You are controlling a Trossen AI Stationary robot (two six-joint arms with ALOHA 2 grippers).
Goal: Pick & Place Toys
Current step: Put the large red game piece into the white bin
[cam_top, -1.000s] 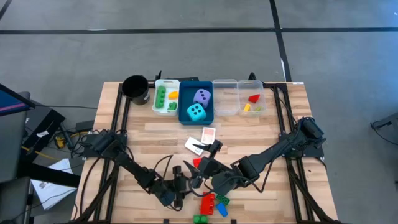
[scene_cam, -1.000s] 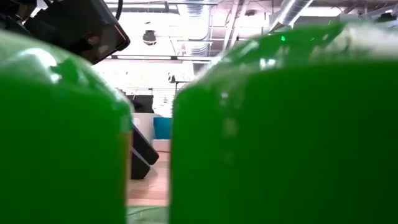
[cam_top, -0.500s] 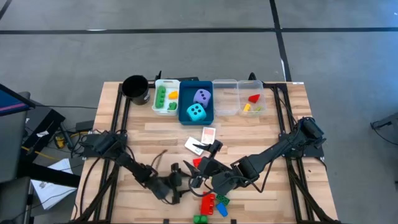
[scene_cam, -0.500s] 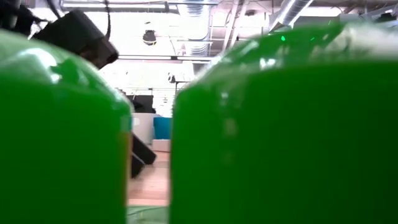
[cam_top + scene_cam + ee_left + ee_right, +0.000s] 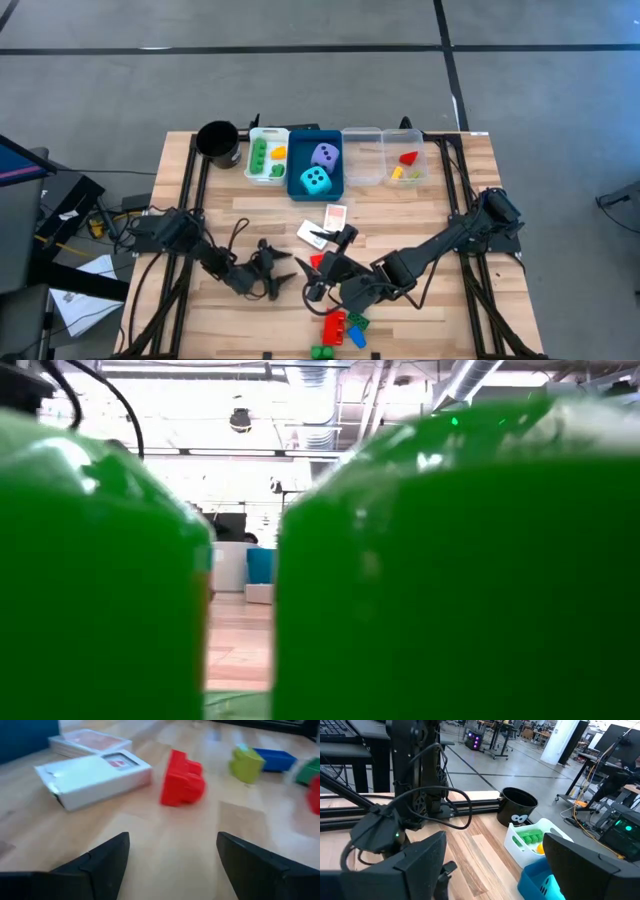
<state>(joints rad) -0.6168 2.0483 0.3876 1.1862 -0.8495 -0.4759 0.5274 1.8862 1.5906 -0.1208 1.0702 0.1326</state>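
My left gripper [image 5: 288, 277] [image 5: 172, 845] is open and empty low over the table, its fingers pointing toward a small red brick [image 5: 317, 262] [image 5: 182, 779] just ahead. Beyond the brick lie a white card pack [image 5: 315, 233] [image 5: 95, 775] and a red-backed card pack [image 5: 336, 215] [image 5: 90, 742]. My right gripper [image 5: 322, 277] [image 5: 492, 840] is open and empty high above the table, facing the far left. A cyan die [image 5: 315, 180] and a lavender die [image 5: 324, 154] sit in the blue tray [image 5: 296, 184]. Red [image 5: 335, 325], green [image 5: 357, 322] and blue [image 5: 358, 338] bricks lie near the front edge.
A black cup [image 5: 218, 142], a white tray [image 5: 252, 160] with green and yellow bricks, and two clear trays [image 5: 362, 175] [image 5: 405, 182] with red and yellow bricks line the far edge. A green brick [image 5: 322, 351] at the front edge fills the low view [image 5: 450, 580].
My left gripper has drawn back from the near edge toward the far and left side, and has turned so that its fingers point toward the red brick. My right arm has kept still. No toy has moved.
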